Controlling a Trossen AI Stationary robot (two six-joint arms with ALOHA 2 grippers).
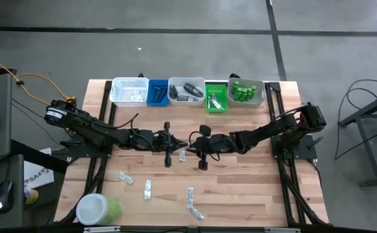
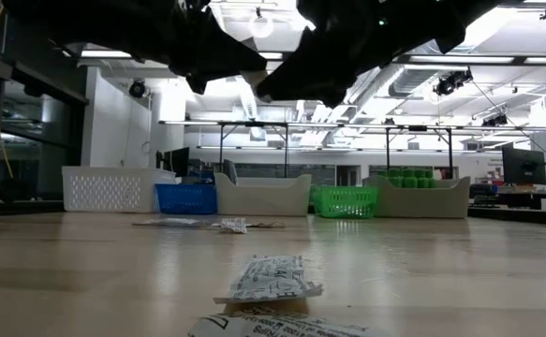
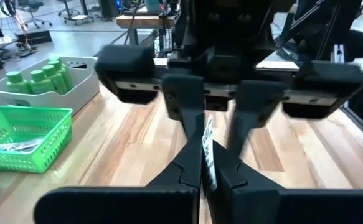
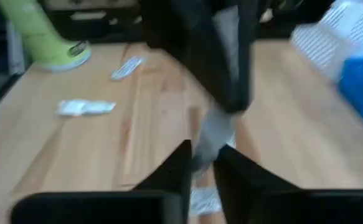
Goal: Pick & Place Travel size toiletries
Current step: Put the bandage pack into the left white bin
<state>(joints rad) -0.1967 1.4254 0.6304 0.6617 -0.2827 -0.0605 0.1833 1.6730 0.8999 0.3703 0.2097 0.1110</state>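
Looks like a hand-off mid-table: the left gripper (image 3: pixel 205 171) is clamped on a sachet (image 1: pixel 182 154), while the right gripper (image 4: pixel 201 163) sits right at the same packet, and I can't tell if it's gripping or letting go. Green bottles (image 1: pixel 244 90) and dark oval pieces (image 1: pixel 189 91) already sit in trays along the back edge, but four loose sachets (image 1: pixel 148 189) remain near the front edge. It's a light wooden worktop (image 1: pixel 253 188) in an open workshop.
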